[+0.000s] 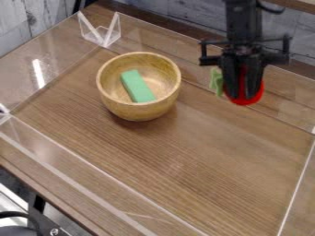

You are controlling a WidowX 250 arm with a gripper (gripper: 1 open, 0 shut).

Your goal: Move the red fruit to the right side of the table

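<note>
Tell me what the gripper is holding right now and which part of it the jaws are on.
The gripper holds the red fruit, clamped across its upper body with the jaws on either side; the red bottom hangs below and the green leafy end sticks out sideways.

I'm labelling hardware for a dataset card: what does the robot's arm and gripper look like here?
The arm is a slim black column coming down from the top edge. The gripper is black too, with a wider crossbar-like body and dark fingers running downward. No cables, labels or markings can be made out at this resolution.
</note>
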